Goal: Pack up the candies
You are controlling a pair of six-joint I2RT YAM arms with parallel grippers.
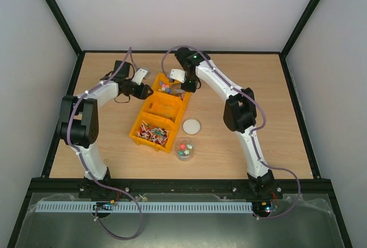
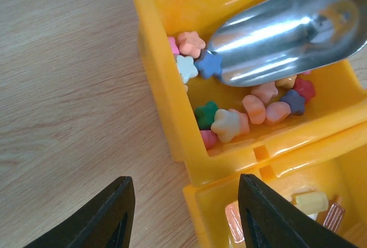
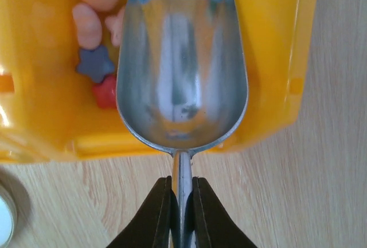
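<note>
Top external: we judge packing barely begun. A few candies (image 1: 183, 150) sit in the jar (image 1: 191, 152), its lid (image 1: 191, 126) off beside it; most lie in the near one of the orange tray's (image 1: 134, 134) 3 compartments. Left wrist: the left gripper (image 2: 184, 191) hangs half open, empty, over the tray wall. Right wrist: the right gripper (image 3: 182, 182) clamps the scoop's (image 3: 182, 59) handle, its bowl empty among candies.

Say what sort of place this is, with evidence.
Probably a robotics lab cell: left arm and right arm bolted to a wooden table, black-framed white walls, the right gripper holding a metal scoop.
</note>
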